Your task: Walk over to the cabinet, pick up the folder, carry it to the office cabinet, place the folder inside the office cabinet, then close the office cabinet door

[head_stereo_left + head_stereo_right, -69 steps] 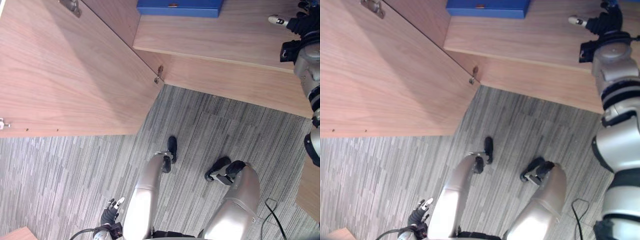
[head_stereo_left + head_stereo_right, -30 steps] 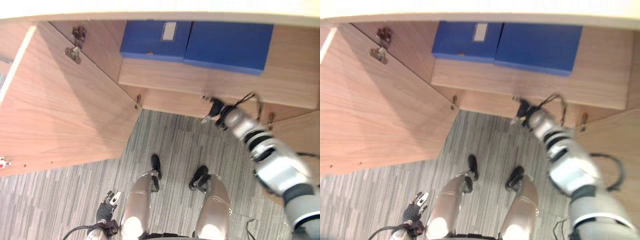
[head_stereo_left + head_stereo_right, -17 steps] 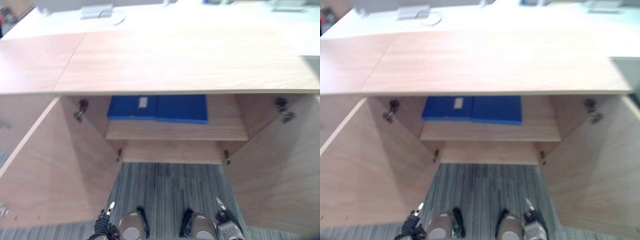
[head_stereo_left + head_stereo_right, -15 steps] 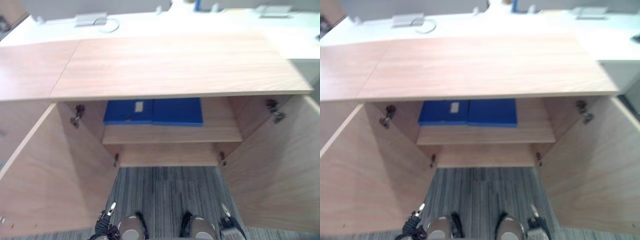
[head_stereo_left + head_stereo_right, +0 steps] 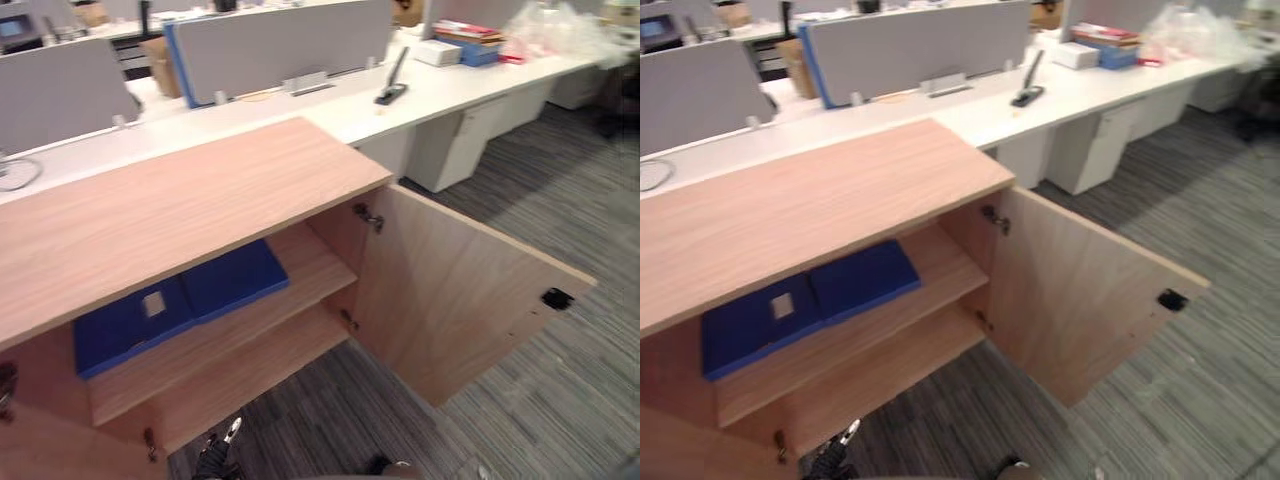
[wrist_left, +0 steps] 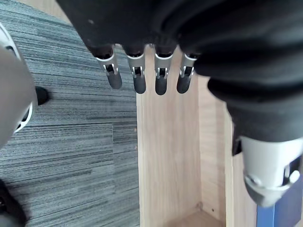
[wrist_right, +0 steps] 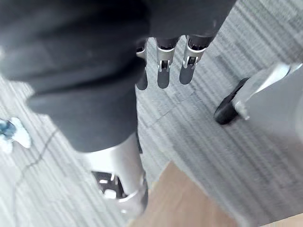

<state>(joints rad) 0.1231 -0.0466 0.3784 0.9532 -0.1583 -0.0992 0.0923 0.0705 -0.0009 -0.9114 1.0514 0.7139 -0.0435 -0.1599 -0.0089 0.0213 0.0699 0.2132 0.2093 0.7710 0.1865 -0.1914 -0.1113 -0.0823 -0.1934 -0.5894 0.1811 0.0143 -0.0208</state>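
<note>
Cabinet (image 5: 190,200) door (image 5: 450,300) juts open toward 4 o'clock, carpet (image 5: 585,375) free beyond its edge; folders (image 5: 232,280) lie inside. Left hand (image 6: 139,78) and right hand (image 7: 163,66): fingers straight, empty.

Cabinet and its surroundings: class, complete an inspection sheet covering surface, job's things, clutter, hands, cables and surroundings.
Surface: cabinet top, bare wood.
Job's things: two blue folders lying flat, side by side on the upper shelf; right door open.
Clutter: stacked items and a dark object on the white desk behind.
Hands: left hand open, holding nothing; right hand likewise.
Cables: a thin loop on the desk, likely a cable.
Surroundings: grey carpet; grey dividers on the desk.
</note>
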